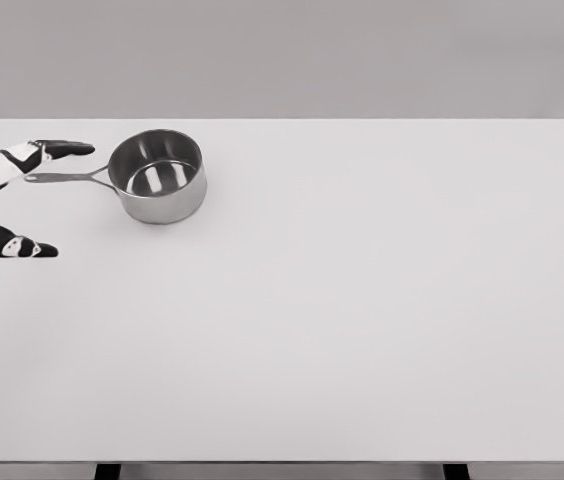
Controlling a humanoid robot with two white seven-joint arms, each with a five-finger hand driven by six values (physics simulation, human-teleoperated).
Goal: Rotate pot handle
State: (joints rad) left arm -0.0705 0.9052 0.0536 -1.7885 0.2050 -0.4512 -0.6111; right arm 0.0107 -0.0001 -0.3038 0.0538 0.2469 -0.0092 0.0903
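The surface (pixel 362 320) is white, matte and flat, with its far edge running straight across the upper part of the head view and its near edge along the bottom, where two dark legs show beneath.

The pot (pixel 159 176) stands upright in the far left quarter, near the far edge. To its right and toward the near edge, broad open room extends in every direction.

The pot is a round, straight-walled saucepan of polished steel, with a reflective interior. Its handle (pixel 65 177) is a slim, flat metal bar pointing left, roughly level with the rim.

The left hand (pixel 7 200) enters at the left edge, white with black fingertips. Its fingers (pixel 62 148) are spread wide and hold nothing: one lies just beyond the handle's end, another (pixel 22 247) sits well nearer the camera. Contact with the handle cannot be confirmed.
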